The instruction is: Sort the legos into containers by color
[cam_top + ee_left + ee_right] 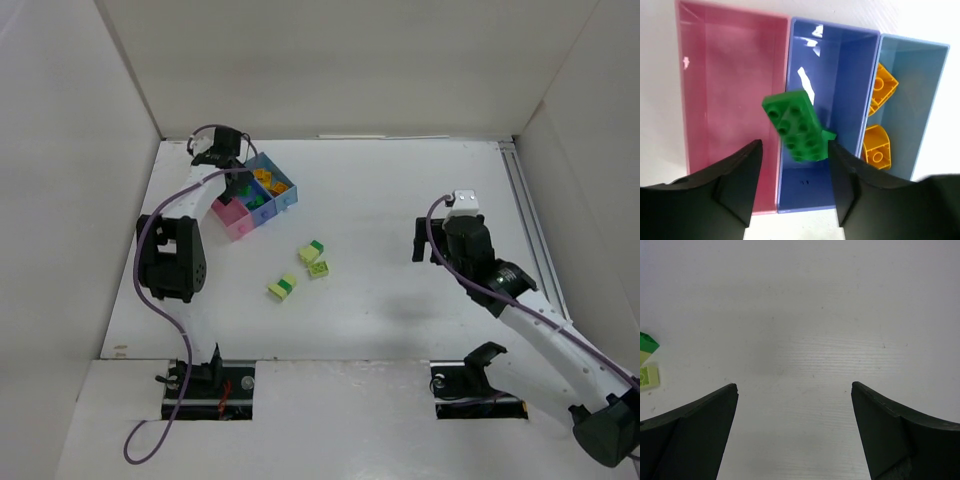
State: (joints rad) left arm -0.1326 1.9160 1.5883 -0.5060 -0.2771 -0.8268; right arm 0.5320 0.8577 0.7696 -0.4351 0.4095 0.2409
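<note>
Brightness: strong, even white light over the counter [400, 240]; nothing dim.
Shadows: a faint grey smudge just ahead of the right pincer [794, 386], with soft, diffuse edges.
Glare: white streaks on the blue bin [855, 75] floor beyond the left pincer [795, 146].
Focus: both pincers look soft close to the lens; the green brick [797, 125] at the left pincer's tips is slightly blurred.

Glossy plastic bins [850, 75] (thin-walled), smooth plastic bricks [797, 125] — matt table [815, 315]
</note>
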